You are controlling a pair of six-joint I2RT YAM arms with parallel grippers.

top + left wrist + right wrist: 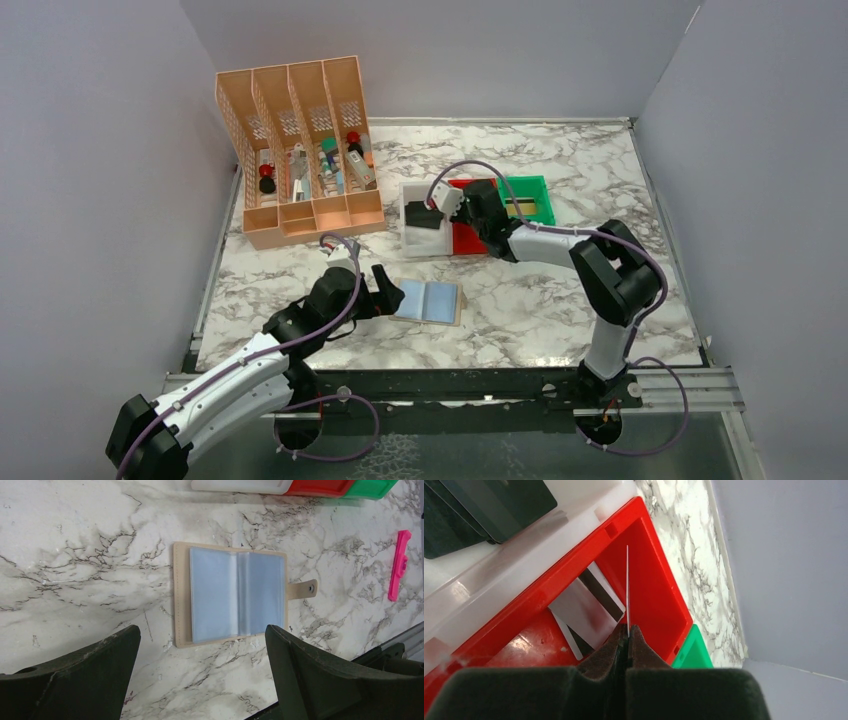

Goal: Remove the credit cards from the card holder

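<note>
The card holder (430, 302) lies open and flat on the marble table, its pale blue-grey lining up; no card shows in its pockets. In the left wrist view the card holder (235, 597) has its tab (302, 589) pointing right. My left gripper (385, 290) (202, 632) is open and empty, just short of the holder's near edge. My right gripper (476, 207) (628, 630) is shut on a thin credit card (627, 587), seen edge-on, above the red bin (659, 595). Silvery cards (586, 610) lie in the red bin. Black cards (489, 505) lie in the white bin (425, 235).
A green bin (527, 200) stands right of the red bin (468, 238). A tall orange desk organiser (300, 150) stands at the back left. A pink stick (399, 565) lies on the table right of the holder. Grey walls close in both sides.
</note>
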